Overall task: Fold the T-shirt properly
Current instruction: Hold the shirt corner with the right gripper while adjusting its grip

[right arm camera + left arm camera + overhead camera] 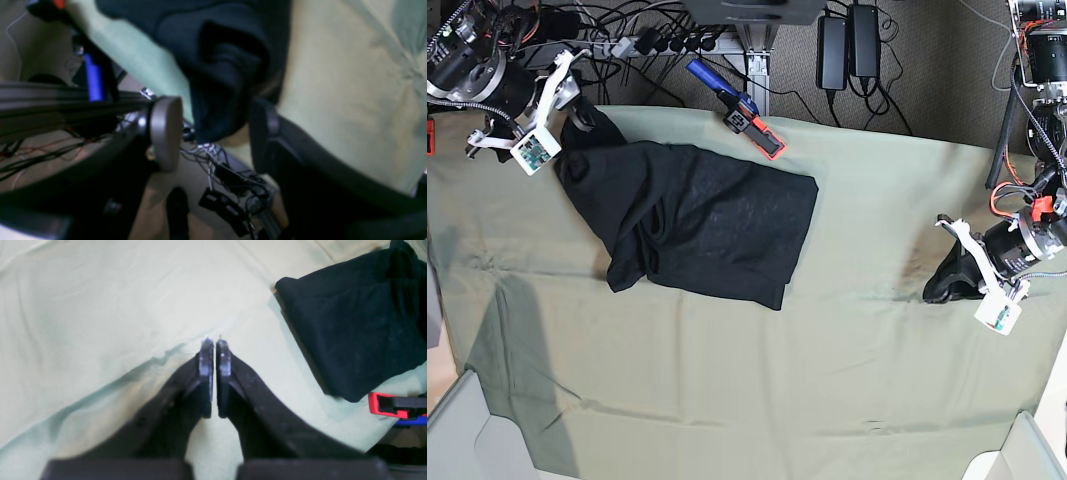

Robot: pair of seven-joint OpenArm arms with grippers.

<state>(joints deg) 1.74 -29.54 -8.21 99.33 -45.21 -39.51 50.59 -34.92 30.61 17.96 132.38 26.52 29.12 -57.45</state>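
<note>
Where the pale green cloth (727,400) lies bare at the far edge of the surface, nothing rests on it but wrinkles. Further in, at the left arm's side, the left gripper (215,346) hovers well above the cloth with its jaws pressed together and nothing between them; the wrist view shows only a thin slit between the two pads. It is well apart from the T-shirt (697,215), which lies on the near half, toward the right arm's side, as a roughly folded black bundle with its plain side up and a loose flap hanging toward the far edge. At the near corner of that bundle, the right gripper (213,130) hovers at the cloth's edge with its jaws standing apart; in the wrist view a fold of the black fabric hangs down between them, touching neither pad clearly, though blur makes this hard to judge. Just before the T-shirt, at the near edge, lies a clamp (745,115) with a blue handle and red tip, and in front of it cables (657,40).
</note>
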